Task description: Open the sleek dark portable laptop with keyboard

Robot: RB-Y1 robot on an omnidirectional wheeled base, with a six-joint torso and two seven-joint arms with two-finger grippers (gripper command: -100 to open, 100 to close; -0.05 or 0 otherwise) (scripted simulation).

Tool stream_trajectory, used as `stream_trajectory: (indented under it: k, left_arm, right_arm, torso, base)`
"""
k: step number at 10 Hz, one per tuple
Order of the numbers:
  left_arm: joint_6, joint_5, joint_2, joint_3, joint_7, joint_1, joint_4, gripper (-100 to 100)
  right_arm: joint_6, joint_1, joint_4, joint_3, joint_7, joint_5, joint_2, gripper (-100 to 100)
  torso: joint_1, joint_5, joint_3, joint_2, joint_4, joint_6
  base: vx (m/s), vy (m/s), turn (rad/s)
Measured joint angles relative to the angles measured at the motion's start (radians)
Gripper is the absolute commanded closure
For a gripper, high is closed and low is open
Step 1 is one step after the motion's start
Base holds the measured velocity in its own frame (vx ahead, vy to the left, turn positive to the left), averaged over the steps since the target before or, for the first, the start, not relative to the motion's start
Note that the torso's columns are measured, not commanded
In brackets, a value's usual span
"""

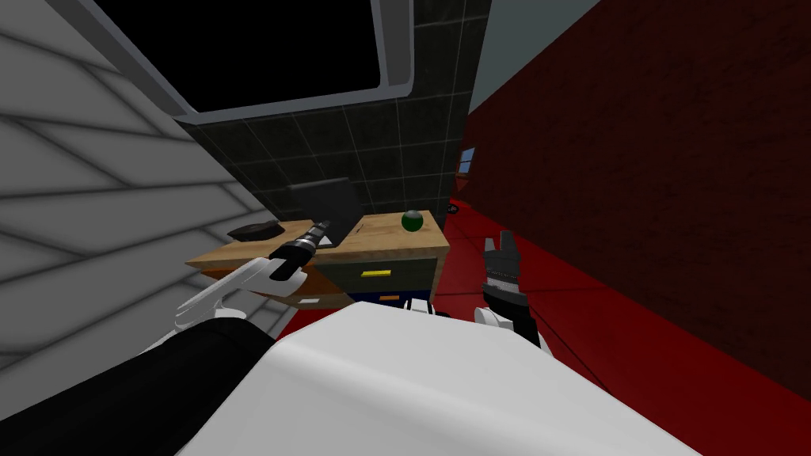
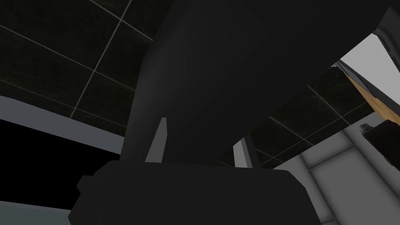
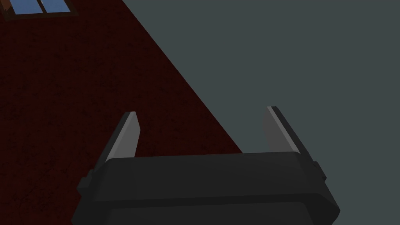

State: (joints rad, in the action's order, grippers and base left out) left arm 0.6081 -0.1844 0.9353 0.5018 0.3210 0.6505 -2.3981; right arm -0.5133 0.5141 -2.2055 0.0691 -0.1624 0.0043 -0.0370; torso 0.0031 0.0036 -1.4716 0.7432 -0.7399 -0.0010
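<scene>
Left end effector [image 2: 202, 131] partly open at laptop [image 1: 323, 202] with raised lid, long axis along desk [image 1: 388, 231], right end effector [image 3: 201, 110] open

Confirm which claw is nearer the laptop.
Left. The left claw is at the laptop's raised lid, with its fingers apart. The right claw hangs open beyond the desk's edge, well clear of the laptop.

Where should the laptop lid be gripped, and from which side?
Probably grip the lid by its thin edge, from the front of the desk, where the robot stands: the flat panel stands raised with the wall close behind. The left gripper is partly open by the lid, its fingers apart.
</scene>
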Motion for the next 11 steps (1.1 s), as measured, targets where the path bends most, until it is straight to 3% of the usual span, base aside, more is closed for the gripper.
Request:
stream_trajectory:
  k: [7,8,11]
  left_arm:
    - [0.101,0.159,-0.008,0.031,0.147,-0.009,-0.091,100]
    - [0.105,0.162,-0.008,0.031,0.152,-0.009,-0.093,100]
    - [0.115,0.221,-0.039,0.027,0.203,-0.030,-0.088,100]
  right_arm:
    - [0.000,0.000,0.000,0.000,0.000,0.000,0.000,0]
    - [0.000,0.000,0.000,0.000,0.000,0.000,0.000,0]
    - [0.000,0.000,0.000,0.000,0.000,0.000,0.000,0]
  torso:
    - [-0.003,-0.003,-0.004,-0.004,0.002,0.000]
    - [-0.006,-0.004,-0.004,-0.005,0.002,0.001]
    - [-0.003,-0.003,-0.004,-0.004,0.001,0.001]
  base:
    - [-0.007,0.059,0.011]
    - [-0.009,0.054,-0.005]
    - [-0.015,0.071,-0.016]
